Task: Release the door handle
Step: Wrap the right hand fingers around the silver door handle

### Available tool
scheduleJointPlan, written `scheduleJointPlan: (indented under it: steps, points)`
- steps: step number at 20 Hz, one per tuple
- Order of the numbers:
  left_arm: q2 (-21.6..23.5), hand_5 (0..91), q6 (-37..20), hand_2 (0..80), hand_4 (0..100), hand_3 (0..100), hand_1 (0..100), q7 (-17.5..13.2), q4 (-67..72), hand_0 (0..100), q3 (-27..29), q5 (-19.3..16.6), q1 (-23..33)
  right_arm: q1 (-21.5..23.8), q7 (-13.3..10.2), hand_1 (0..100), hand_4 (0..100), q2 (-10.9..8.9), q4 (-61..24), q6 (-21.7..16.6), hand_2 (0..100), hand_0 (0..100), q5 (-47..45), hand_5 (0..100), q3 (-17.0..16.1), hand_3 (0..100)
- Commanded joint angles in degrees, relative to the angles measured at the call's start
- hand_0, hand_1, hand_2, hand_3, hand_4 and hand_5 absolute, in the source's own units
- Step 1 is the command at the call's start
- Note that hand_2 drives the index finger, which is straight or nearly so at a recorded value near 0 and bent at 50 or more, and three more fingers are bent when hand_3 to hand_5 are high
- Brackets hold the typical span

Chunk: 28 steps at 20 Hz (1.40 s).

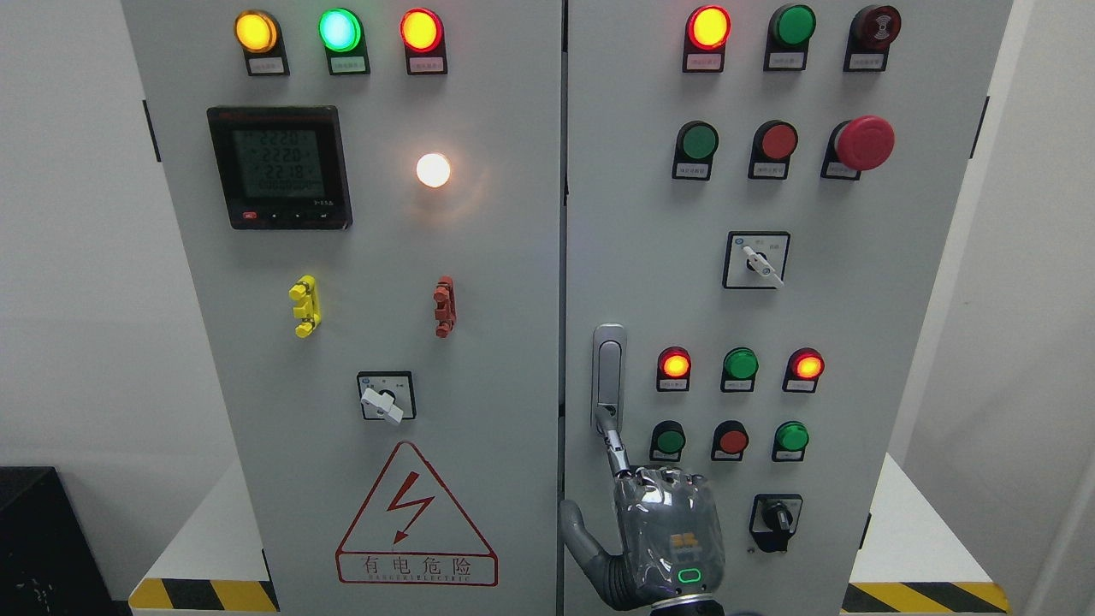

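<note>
The silver door handle [608, 376] stands upright in its recess on the right cabinet door [855, 308], near that door's left edge. My right hand [663, 530] comes up from the bottom edge, just below the handle, with its back toward the camera. Its index finger [616, 449] is stretched upward and its tip touches the handle's lower end. The thumb [580, 530] is spread out to the left over the door seam. The other fingers are folded at the knuckles and nothing is grasped in them. The left arm does not show.
Indicator lights and push buttons [740, 364] lie right of the handle, with a black rotary switch [774, 522] beside the hand. The left door [385, 299] carries a meter, a selector switch and a red warning triangle [417, 522]. Yellow-black hazard tape [205, 595] marks the base.
</note>
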Motion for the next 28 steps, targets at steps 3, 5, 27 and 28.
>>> scheduleJointPlan:
  steps: [3,5,27,28]
  points:
    - [0.0,0.0,0.02,2.2,1,9,0,0.02,-1.14,0,-1.23,0.0,0.0,1.09,0.5,33,100,0.0,0.39,0.05,4,42,-0.08,97,-0.29,100]
    - [0.0,0.0,0.02,2.2,1,9,0,0.02,-1.14,0,-1.23,0.0,0.0,1.18,0.5,33,100,0.0,0.39,0.05,4,42,0.01,97,-0.29,100]
    - [0.0,0.0,0.02,2.2,1,9,0,0.02,-1.14,0,-1.23,0.0,0.0,2.24,0.5,32,100,0.0,-0.05,-0.13,6,41,-0.17,97,-0.2,100]
    - [0.0,0.0,0.02,2.2,1,9,0,0.02,-1.14,0,-1.23,0.0,0.0,2.15,0.5,32,100,0.0,-0.75,-0.22,6,41,-0.17,97,-0.2,100]
